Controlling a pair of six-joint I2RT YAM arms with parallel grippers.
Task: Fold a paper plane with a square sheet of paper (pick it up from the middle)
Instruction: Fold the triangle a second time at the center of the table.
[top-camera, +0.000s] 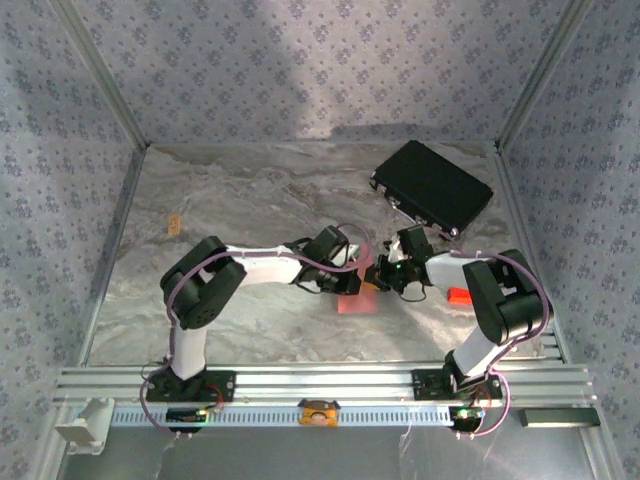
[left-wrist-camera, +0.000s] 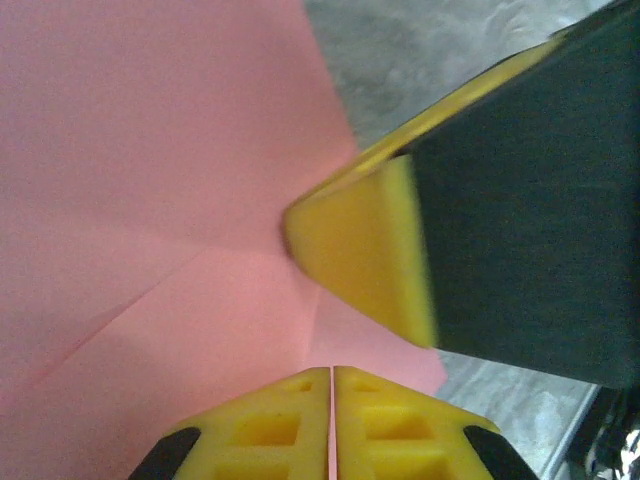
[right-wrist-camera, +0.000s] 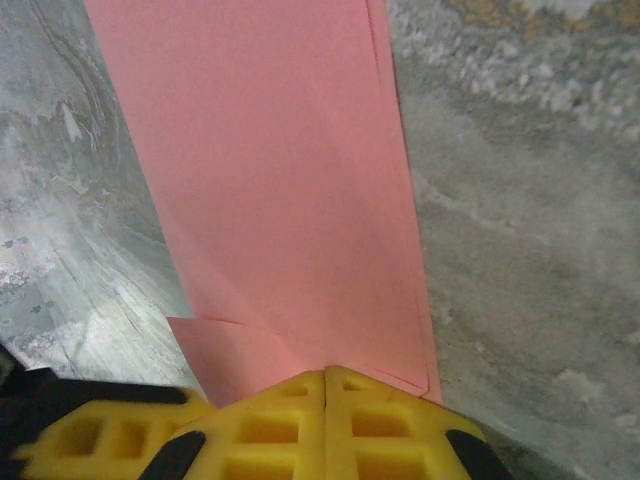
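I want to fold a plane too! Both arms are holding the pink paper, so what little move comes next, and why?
Probably slide the left fingers along the fold to press it flat. Right and left fingers are both shut on the paper, and its edge shows two layers lying slightly apart.

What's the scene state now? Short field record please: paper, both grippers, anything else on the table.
paper: pink paper sheet, partly folded, with a crease and layered edges, lying between the two grippers
left gripper: shut, pinching the sheet
right gripper: shut, pinching the sheet's edge
grippers: tips close together over the sheet
other: black case at far right of the table; small orange tag at far left
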